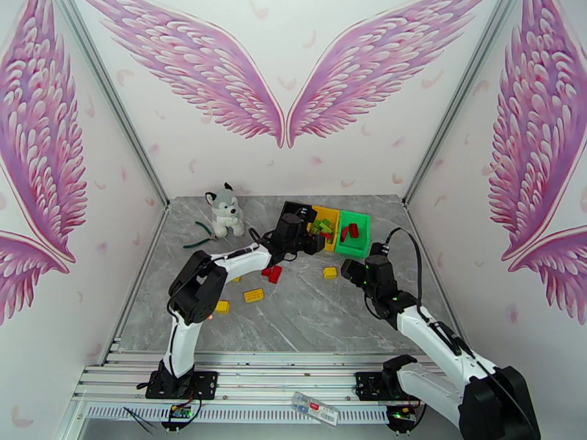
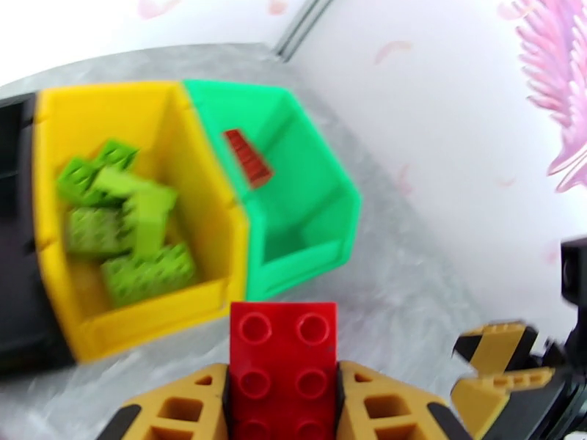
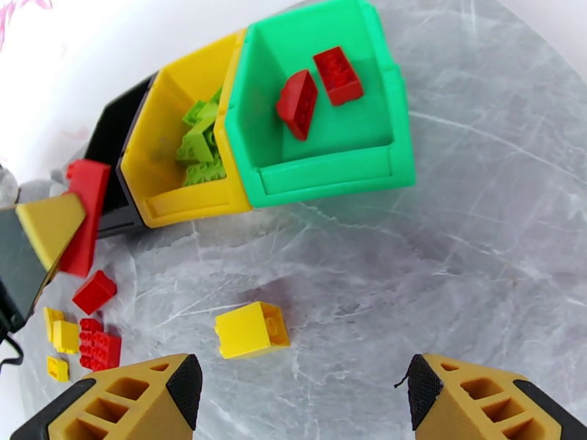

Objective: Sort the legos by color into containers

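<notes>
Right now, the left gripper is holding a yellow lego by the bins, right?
No. The lego in the left gripper is red, not yellow. The left wrist view shows it clamped there, by the bins.

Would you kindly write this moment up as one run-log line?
left gripper: shut on red lego | right gripper: open, near yellow lego | green bin: holds two red legos

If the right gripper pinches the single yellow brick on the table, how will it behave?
The yellow brick looks like hard moulded plastic, so it is probably stiff and light. Its glossy, flat sides may slip a little in a grip. It is blocky and lies on the marble table, so a push should slide it rather than roll it.
</notes>
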